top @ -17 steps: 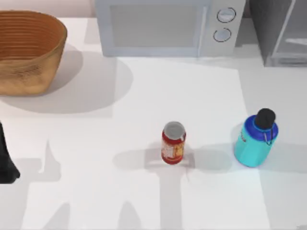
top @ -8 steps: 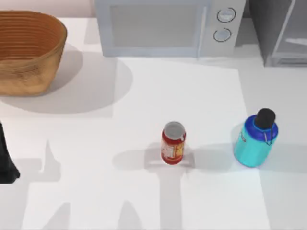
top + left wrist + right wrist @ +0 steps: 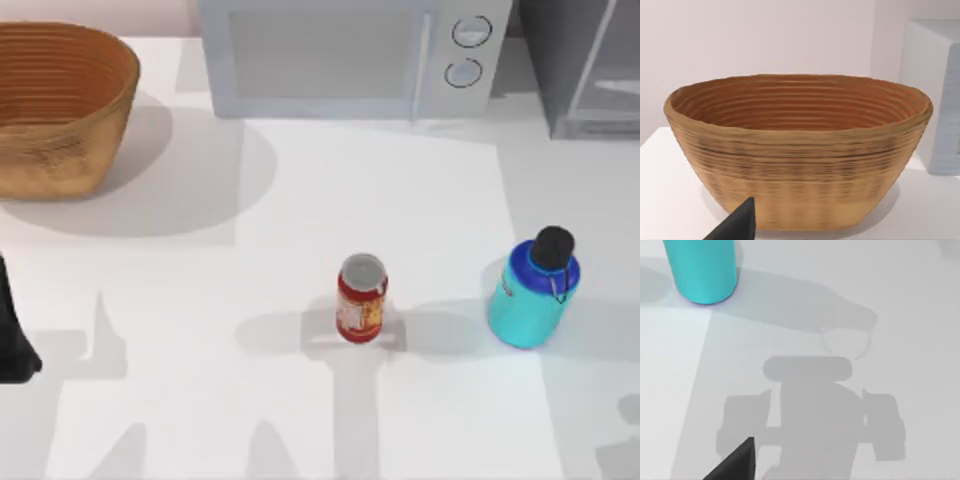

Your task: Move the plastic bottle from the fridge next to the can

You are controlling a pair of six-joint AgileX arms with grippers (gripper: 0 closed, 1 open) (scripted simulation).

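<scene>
Table (image 3: 300, 200): plastic bottle (image 3: 532, 295) near can (image 3: 361, 298); fridge (image 3: 585, 65) seemingly cropped.

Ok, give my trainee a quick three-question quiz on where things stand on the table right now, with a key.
1. True or false: the squat turquoise plastic bottle with the black cap stands upright on the white table, outside the grey glass-doored fridge.
2. Which object lies nearest the small red can with the silver top? A) the woven brown basket B) the turquoise bottle C) the white microwave with two round knobs
3. Fill in: the bottle stands to the top view's ____ of the can.

Key: 1 true; 2 B; 3 right. A gap of bare table separates bottle and can.
</scene>
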